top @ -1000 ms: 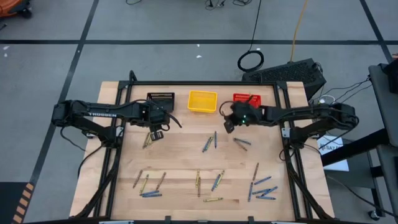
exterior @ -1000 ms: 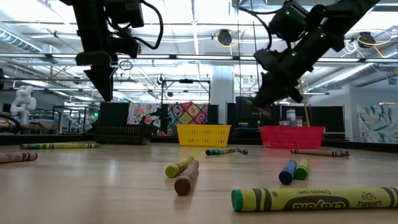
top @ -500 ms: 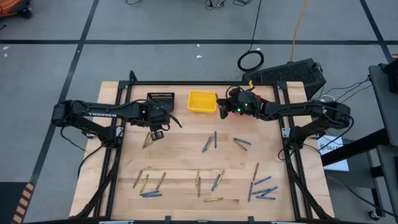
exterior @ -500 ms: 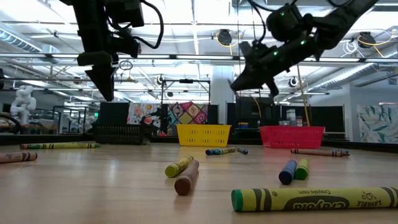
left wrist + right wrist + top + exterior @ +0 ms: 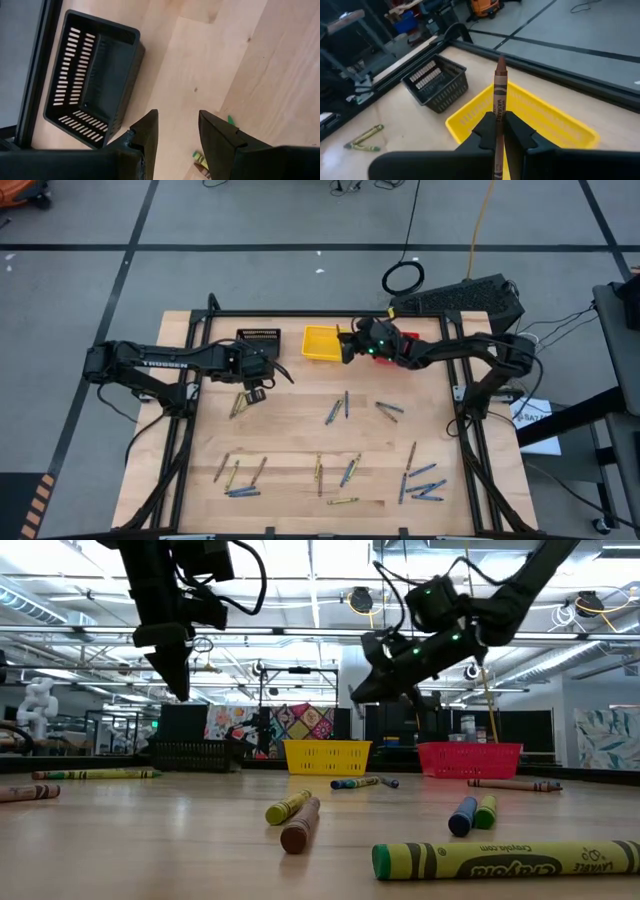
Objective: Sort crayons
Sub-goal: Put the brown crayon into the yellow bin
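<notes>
The right gripper [image 5: 347, 347] has swung across the back of the desk [image 5: 300, 430]: a second ago it hung in front of the red basket [image 5: 408, 338], and it now sits at the right edge of the yellow basket [image 5: 322, 344], raised above the desk top. Its fingers are pressed together on a brown crayon [image 5: 499, 100], which stands up between them with its tip pointing over the yellow basket's far rim. Down the crayon's wrapper runs printed lettering that looks like "WASHABLE".

The left gripper [image 5: 254, 394] has not moved in that time. It hangs just in front of the black basket [image 5: 258, 338], its fingers [image 5: 146, 134] parted by a narrow gap and holding nothing, with two crayons lying on the desk just beneath it.

The other crayons [image 5: 338, 409] lie where they were, scattered over the middle and front of the desk, some blue, some yellowish or brown. The big yellow one [image 5: 505, 860] nearest the low camera reads "Crayola" on its label, seen upside down. White lettering runs along the left arm [image 5: 165, 363], starting with "TROSS".
</notes>
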`<state>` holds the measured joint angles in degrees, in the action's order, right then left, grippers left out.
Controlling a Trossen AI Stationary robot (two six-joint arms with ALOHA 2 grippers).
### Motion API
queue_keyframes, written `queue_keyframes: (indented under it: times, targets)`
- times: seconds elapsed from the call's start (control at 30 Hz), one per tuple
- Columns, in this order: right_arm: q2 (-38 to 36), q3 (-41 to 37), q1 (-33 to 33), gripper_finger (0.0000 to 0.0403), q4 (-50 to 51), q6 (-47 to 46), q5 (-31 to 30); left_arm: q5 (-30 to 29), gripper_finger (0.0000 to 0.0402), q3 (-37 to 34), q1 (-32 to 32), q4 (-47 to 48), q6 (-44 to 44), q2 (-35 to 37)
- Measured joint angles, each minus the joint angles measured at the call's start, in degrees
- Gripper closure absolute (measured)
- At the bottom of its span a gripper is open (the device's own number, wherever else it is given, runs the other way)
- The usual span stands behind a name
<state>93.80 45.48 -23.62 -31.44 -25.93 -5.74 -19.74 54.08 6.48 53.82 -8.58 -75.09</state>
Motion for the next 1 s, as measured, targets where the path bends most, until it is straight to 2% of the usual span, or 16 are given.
queue_keyframes:
  times: [0.33,0.47,0.6,0.77,1.0]
  targets:
    - [7.21,7.16,-0.89,0.0403,6.0,3.08,0.02,0.06,0.027,0.0,-0.02,0.55,-0.08,-0.02]
    - [7.82,8.48,-1.79,0.0403,11.13,4.18,0.02,0.08,0.027,0.0,0.0,0.61,-0.07,-0.02]
    - [7.86,8.49,-2.29,0.0399,11.34,4.78,0.15,0.11,0.027,0.0,-0.02,0.6,-0.07,-0.02]
    - [7.85,8.49,-2.73,0.039,11.8,5.68,5.94,0.12,0.027,0.0,-0.02,0.63,-0.07,-0.02]
    - [7.85,8.49,-2.66,0.0378,12.02,5.87,5.92,0.14,0.027,0.0,-0.02,0.65,-0.09,-0.02]
